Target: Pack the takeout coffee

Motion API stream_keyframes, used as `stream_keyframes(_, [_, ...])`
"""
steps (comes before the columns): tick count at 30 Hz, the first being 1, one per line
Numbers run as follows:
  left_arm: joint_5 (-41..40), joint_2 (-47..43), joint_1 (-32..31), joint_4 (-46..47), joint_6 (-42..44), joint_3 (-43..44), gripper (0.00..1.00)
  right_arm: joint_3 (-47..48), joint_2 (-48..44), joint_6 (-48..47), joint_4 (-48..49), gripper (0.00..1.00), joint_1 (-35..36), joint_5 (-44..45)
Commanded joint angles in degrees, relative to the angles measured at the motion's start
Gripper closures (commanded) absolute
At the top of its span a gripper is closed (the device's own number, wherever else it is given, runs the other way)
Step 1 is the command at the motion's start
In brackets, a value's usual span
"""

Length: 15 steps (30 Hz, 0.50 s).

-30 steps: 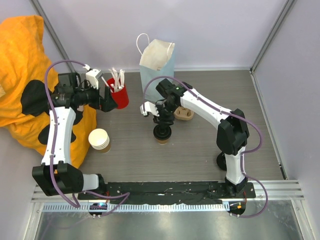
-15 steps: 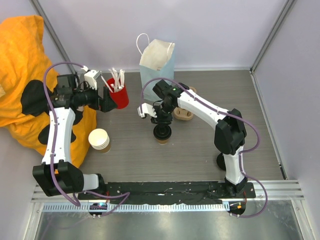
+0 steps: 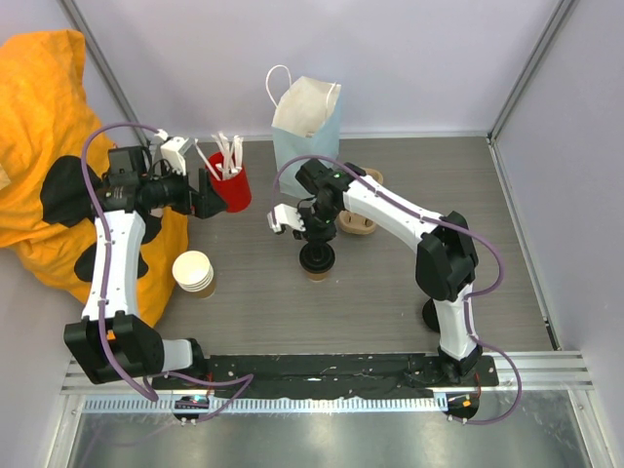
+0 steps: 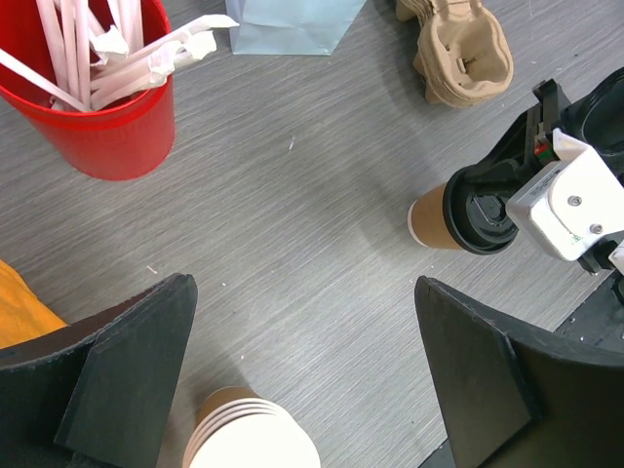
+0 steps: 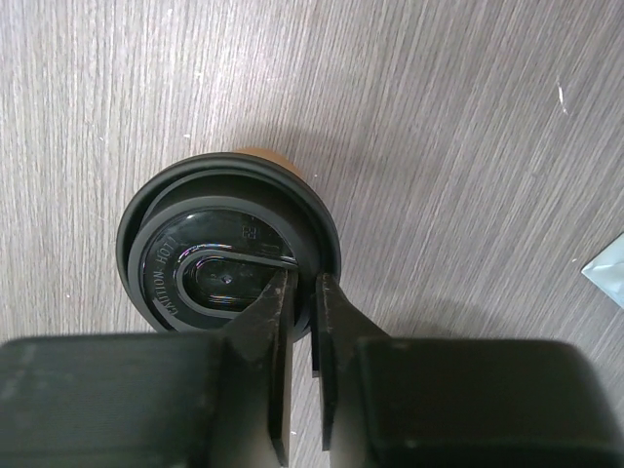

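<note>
The takeout coffee, a tan-brown paper cup with a black lid, stands upright on the table in front of the pale blue paper bag. My right gripper points down right over it. In the right wrist view the lid lies under the gripper, whose jaws are closed to a narrow gap with the lid's rim pinched between them. The left wrist view shows the cup at the right. My left gripper is open and empty beside the red cup; its wrist view shows table and a stack of paper cups between the fingers.
A red cup of wrapped straws stands at back left. A stack of lidless paper cups is front left. A brown pulp cup carrier lies right of the coffee. An orange cloth fills the left side. Walls close in the back and sides.
The right wrist has shifted slightly to the left above the coffee. The cup has stayed where it was. The left arm has barely moved.
</note>
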Motion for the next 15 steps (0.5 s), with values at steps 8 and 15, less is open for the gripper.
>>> stream_keyframes(8, [2.24,-2.09,0.63,2.8,-1.12,-0.7,0.0,4.28,0.78,4.38,-1.37,0.99,0.77,5.6])
stream_keyframes(15, [2.77,-2.18,0.81,3.33,-1.29,-1.23,0.0,5.59,0.61,10.08,-1.11,0.99,0.77,8.24])
